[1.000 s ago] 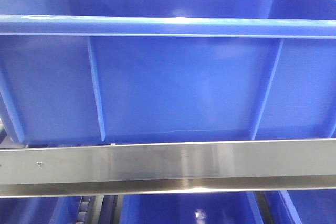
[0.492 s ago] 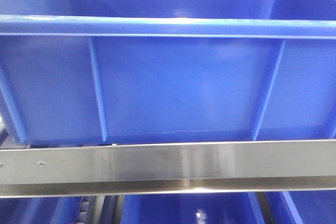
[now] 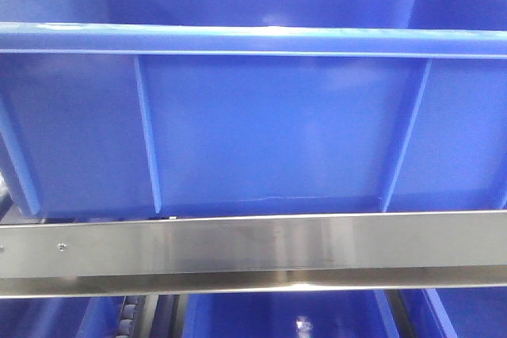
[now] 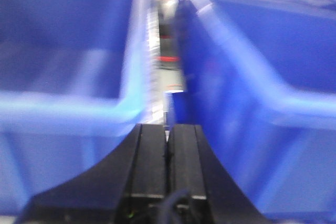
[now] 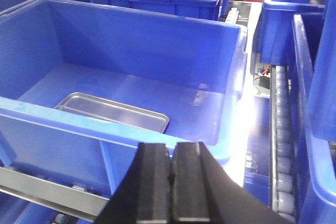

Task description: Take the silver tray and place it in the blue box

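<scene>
Both sets of fingers are pressed together, holding nothing: left gripper (image 4: pixel 168 129), right gripper (image 5: pixel 172 153). Inside the blue box (image 5: pixel 237 51), the silver tray (image 5: pixel 113 112) lies flat on its floor.

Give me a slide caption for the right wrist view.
Shut right gripper above the deep blue plastic crate, shiny silver metal tray lying flat inside.

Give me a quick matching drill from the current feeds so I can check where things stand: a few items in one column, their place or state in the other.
Things:
1. silver tray
2. left gripper
3. steel rail
4. rollers

Place or state:
A. runs across just below the blue box's ribbed front wall
B. lies flat on the blue box's floor
C. shut, pointing at the gap between two crates
D. line the track right of the blue box

Pairs: 1-B, 2-C, 3-A, 4-D
</scene>
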`<move>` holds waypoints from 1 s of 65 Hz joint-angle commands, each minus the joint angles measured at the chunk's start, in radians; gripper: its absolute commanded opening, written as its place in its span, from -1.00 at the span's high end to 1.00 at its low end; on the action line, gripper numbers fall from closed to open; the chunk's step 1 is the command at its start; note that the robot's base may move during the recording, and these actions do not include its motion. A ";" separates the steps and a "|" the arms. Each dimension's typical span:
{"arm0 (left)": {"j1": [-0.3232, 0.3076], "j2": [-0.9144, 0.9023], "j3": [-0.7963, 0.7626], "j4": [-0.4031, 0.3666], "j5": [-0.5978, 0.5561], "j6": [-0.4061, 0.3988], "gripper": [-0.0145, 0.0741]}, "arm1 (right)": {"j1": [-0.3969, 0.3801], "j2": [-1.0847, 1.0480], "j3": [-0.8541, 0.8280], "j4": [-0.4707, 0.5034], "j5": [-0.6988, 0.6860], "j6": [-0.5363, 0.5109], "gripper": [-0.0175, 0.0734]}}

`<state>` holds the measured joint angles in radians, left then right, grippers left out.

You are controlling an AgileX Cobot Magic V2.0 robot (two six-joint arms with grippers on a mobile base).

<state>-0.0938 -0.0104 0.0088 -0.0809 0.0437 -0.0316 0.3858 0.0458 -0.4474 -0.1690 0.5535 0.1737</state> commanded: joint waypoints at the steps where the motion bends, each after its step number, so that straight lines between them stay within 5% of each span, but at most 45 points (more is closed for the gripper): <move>1: 0.024 -0.016 0.017 -0.011 -0.137 0.004 0.89 | -0.001 0.013 -0.025 -0.014 -0.091 -0.010 0.49; 54: 0.031 -0.016 0.016 -0.011 -0.097 0.004 0.89 | -0.004 0.012 -0.016 -0.034 -0.116 -0.010 0.49; 65: 0.031 -0.016 0.016 -0.011 -0.097 0.004 0.89 | -0.134 0.011 0.047 -0.042 -0.125 -0.010 0.49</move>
<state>-0.0650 -0.0120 0.0283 -0.0830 0.0234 -0.0300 0.3188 0.0426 -0.4075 -0.2033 0.5283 0.1737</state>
